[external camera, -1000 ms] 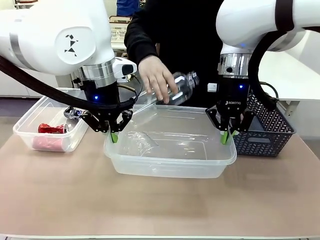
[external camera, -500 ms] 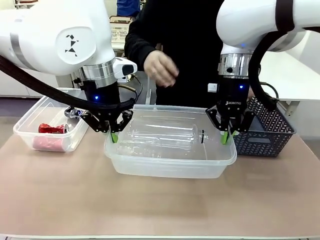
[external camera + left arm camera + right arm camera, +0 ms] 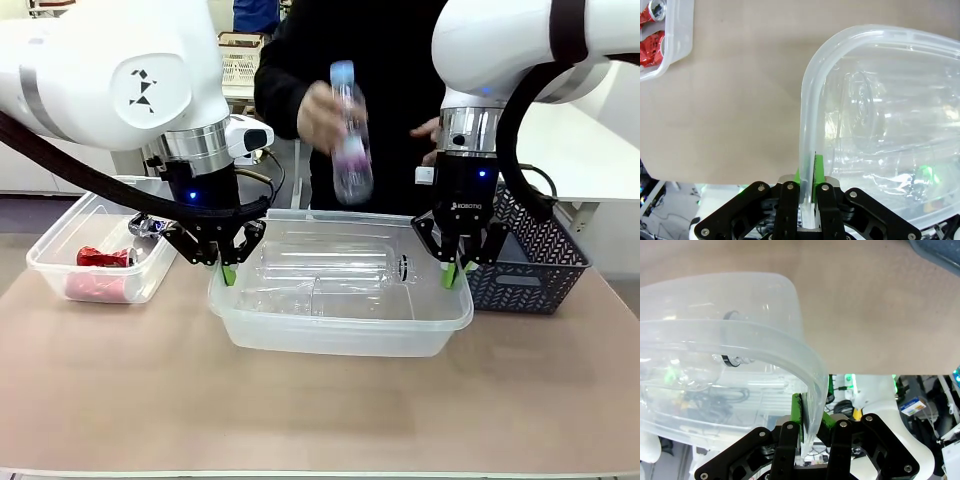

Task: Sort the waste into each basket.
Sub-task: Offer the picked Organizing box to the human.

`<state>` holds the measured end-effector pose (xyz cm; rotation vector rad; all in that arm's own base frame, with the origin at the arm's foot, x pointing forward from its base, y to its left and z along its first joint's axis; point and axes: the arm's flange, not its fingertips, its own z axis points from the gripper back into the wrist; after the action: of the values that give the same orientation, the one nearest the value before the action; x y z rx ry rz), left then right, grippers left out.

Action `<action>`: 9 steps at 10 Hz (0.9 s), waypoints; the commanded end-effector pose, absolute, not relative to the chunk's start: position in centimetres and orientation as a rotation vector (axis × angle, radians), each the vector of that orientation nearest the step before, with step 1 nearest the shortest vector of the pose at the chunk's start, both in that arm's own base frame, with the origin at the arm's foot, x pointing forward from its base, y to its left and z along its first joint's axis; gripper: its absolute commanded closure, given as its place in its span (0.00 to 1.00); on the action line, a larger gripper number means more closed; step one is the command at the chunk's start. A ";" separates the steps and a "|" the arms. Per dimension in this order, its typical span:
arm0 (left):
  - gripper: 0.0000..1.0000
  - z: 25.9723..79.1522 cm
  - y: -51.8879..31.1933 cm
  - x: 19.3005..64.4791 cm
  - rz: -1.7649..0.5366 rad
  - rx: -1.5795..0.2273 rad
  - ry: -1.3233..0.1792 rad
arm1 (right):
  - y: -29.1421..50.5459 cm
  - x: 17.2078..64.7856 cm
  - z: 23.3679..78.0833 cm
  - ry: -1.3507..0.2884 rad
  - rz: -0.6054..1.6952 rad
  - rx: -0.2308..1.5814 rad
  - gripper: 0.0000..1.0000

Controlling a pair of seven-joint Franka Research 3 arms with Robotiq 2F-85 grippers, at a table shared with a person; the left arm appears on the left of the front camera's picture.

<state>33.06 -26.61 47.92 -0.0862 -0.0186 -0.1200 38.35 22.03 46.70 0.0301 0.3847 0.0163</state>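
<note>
A big clear basket is held up above the table with clear plastic bottles lying inside. My left gripper is shut on its left rim, and my right gripper is shut on its right rim. Above the basket, a person's hand holds another clear bottle upright. A smaller clear basket at the left holds a crushed red can and a black-and-silver can. The left wrist view shows my left gripper pinching the rim. In the right wrist view my right gripper clamps the rim.
A dark mesh basket sits at the right behind my right arm. The person stands at the far side of the table. Bare tabletop lies in front of the big basket.
The person let one bottle drop into the big basket, drew the hand back, and now holds a different bottle upright above it. Both grippers stayed put.
</note>
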 end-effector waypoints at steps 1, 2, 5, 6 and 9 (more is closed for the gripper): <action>0.95 48.2 -27.0 32.7 -0.110 -0.092 -0.025 | 22.4 38.0 46.6 0.374 0.016 0.039 0.95; 0.95 48.2 -27.0 32.7 -0.110 -0.092 -0.025 | 22.4 38.0 46.6 0.374 0.016 0.039 0.95; 0.95 48.2 -27.0 32.7 -0.110 -0.092 -0.025 | 22.4 38.0 46.6 0.374 0.016 0.039 0.95; 0.95 48.2 -27.0 32.7 -0.110 -0.092 -0.025 | 22.4 38.0 46.6 0.374 0.016 0.039 0.95; 0.95 48.2 -27.0 32.7 -0.110 -0.092 -0.025 | 22.4 38.0 46.6 0.374 0.016 0.039 0.95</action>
<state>33.06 -26.61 47.92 -0.0861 -0.0185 -0.1200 38.35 22.03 46.70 0.0301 0.3848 0.0164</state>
